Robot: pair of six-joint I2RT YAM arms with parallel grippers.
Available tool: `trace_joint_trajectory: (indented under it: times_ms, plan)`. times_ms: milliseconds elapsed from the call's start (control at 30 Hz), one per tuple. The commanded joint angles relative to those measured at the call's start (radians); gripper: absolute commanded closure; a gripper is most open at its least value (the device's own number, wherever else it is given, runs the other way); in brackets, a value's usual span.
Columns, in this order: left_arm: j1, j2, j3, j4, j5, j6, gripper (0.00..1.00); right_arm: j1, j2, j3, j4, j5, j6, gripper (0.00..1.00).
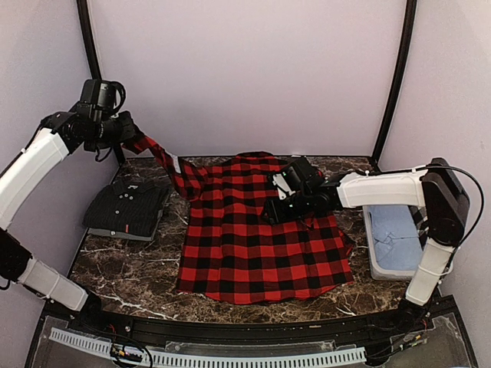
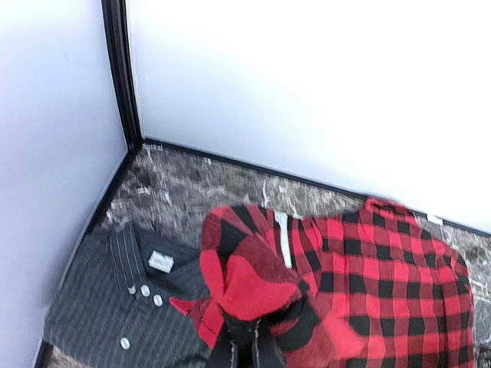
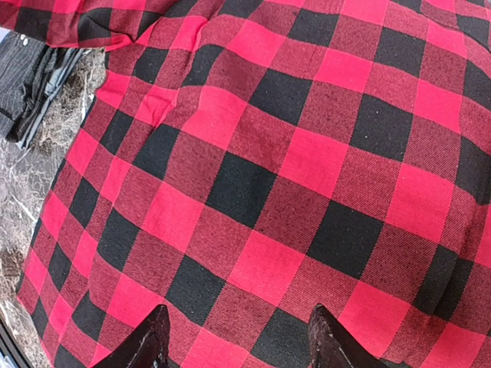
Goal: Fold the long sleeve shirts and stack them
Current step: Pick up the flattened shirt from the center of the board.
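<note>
left pincer grasps flannel sleeve | right pincer released | charcoal shirt label unreadable

- Left pincer: tips buried in a bunch of the red check shirt at bottom centre of the left wrist view. Body cut by the bottom edge.
- Right pincer: two finger ends show, spread apart. The rest is cut by the bottom edge.
- Red check shirt: runs past every edge of the right wrist view.
- Dark striped shirt: lower part cut off, right side behind red cloth. Label too small to read.
- Blue cloth: partly behind the right arm.
</note>
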Motion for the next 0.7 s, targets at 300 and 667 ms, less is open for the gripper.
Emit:
trace_joint_trajectory:
  times_ms: [300, 667]
  plan:
    - [0.043, 0.159, 0.095, 0.119, 0.633, 0.193, 1.0, 0.009, -0.067, 0.057, 0.127, -0.05, 0.025, 0.39]
    - [-0.06, 0.255, 0.007, 0.224, 0.917, 0.199, 1.0, 0.062, -0.045, 0.093, 0.473, -0.108, -0.043, 0.17]
